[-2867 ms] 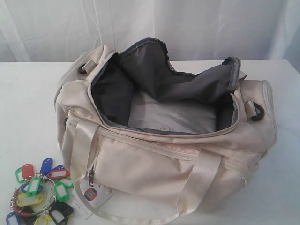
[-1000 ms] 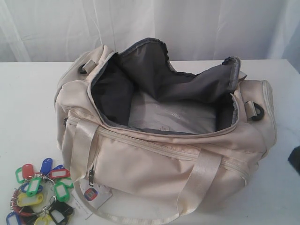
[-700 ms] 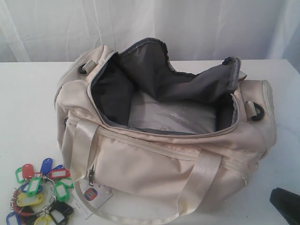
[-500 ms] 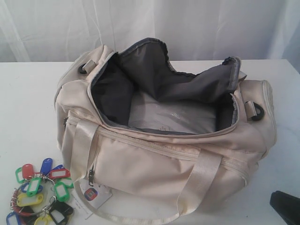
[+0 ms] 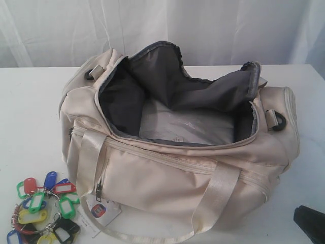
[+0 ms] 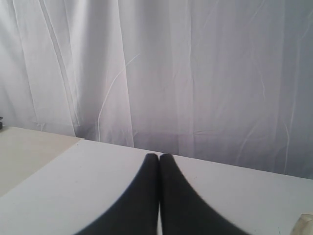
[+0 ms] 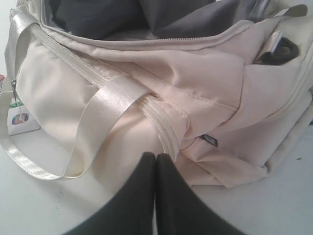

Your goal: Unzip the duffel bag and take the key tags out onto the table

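Now key tags (image 5: 43,209) beside duffel bag (image 5: 167,178)

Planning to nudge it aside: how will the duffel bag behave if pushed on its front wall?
Probably floppy: the duffel bag sags and its grey lining folds over the open mouth, so the wall would likely dent before sliding. Its main compartment looks empty, so it is probably light. Its satin sheen suggests a slippery surface.

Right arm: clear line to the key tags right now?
Probably not. The key tags lie on the table left of the duffel bag, while the right gripper sits shut near its right end; the bag seems to block the path between.
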